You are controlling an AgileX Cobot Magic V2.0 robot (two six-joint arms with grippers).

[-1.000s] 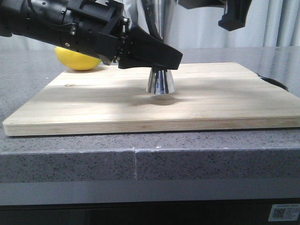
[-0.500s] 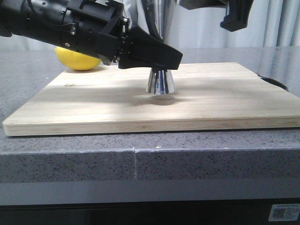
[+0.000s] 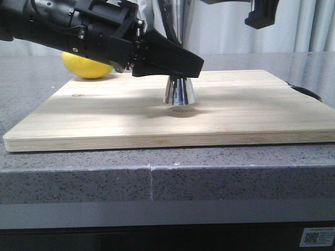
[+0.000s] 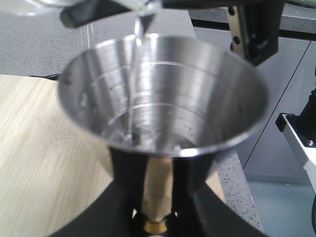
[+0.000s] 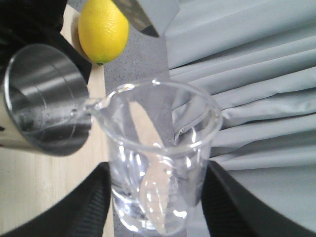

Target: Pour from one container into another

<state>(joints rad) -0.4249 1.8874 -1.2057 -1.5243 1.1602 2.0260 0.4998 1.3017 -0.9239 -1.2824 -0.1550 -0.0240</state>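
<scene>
The steel jigger (image 4: 163,108) stands on the wooden board (image 3: 251,104), and my left gripper (image 3: 180,65) is shut on its narrow waist, fingers (image 4: 123,173) on either side. Only its lower cone (image 3: 179,93) and part of the upper cup show in the front view. My right gripper (image 5: 155,197) is shut on the clear glass beaker (image 5: 160,163), which is tilted with its lip over the jigger's rim (image 5: 44,98). From the beaker's lip (image 4: 143,7) a thin clear stream falls into the cup, where a little liquid lies at the bottom. Some liquid is left in the beaker.
A yellow lemon (image 3: 86,65) lies behind the board at its far left corner, also in the right wrist view (image 5: 103,29). The board rests on a grey speckled counter (image 3: 157,178). Grey curtains (image 5: 247,74) hang behind. A dark object lies at the board's right end.
The right gripper has shifted slightly upward at the top of the front view. The left arm and the jigger have stayed still.
</scene>
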